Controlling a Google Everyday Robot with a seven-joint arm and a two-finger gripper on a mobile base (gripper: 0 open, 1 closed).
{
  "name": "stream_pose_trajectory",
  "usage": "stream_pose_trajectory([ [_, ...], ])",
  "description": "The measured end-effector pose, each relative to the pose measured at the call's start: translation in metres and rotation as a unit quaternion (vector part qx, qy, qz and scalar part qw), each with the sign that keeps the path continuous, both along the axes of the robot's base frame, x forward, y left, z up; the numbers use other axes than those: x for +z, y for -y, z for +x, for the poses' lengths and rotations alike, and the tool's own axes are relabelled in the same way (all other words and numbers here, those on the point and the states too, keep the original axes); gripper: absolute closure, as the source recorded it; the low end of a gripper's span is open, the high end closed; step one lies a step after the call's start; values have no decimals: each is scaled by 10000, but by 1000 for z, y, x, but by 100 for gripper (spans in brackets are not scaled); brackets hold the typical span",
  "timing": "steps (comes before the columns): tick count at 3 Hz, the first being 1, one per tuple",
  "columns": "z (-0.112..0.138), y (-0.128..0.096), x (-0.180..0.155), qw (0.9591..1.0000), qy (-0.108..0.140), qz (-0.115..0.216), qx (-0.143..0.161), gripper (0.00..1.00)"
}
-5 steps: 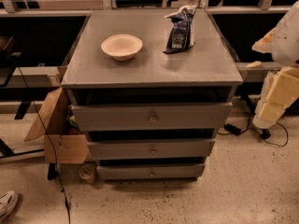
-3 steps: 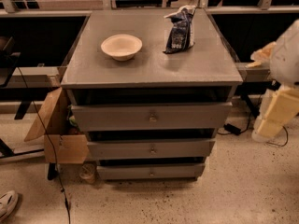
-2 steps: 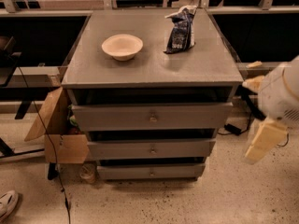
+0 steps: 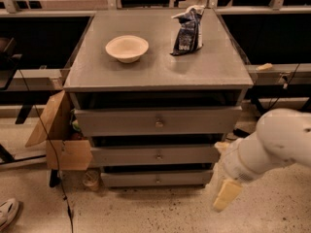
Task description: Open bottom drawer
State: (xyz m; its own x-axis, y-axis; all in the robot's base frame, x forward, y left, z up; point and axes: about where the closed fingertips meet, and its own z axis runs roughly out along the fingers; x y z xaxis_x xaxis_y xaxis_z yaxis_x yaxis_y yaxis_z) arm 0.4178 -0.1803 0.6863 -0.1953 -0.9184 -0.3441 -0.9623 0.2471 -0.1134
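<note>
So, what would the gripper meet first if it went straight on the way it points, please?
Probably the floor. The gripper, low by the cabinet's right front corner, points down and left; its line seems to pass in front of the bottom drawer, though depth is unclear.

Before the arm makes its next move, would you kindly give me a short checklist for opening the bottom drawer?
1. Bottom drawer shut, ready to pull: ok.
2. Its knob in view, nothing covering it: ok.
3. Gripper lined up with the knob: not ok; it hangs low, to the right of the drawer and apart from it.
4. Cardboard box out of the drawer's path: ok; it stands left of the cabinet.
5. Bowl and bag on the cabinet top, back from the front edge: ok.
</note>
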Motion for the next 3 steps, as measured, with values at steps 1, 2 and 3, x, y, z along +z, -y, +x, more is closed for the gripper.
stream_pose_trajectory([
  [1, -1, -39, -95, 9978, -364, 526, -153, 0],
  [2, 11, -46, -122, 9959, -305, 780, -331, 0],
  [3, 12, -46, -122, 9959, -305, 779, -331, 0],
])
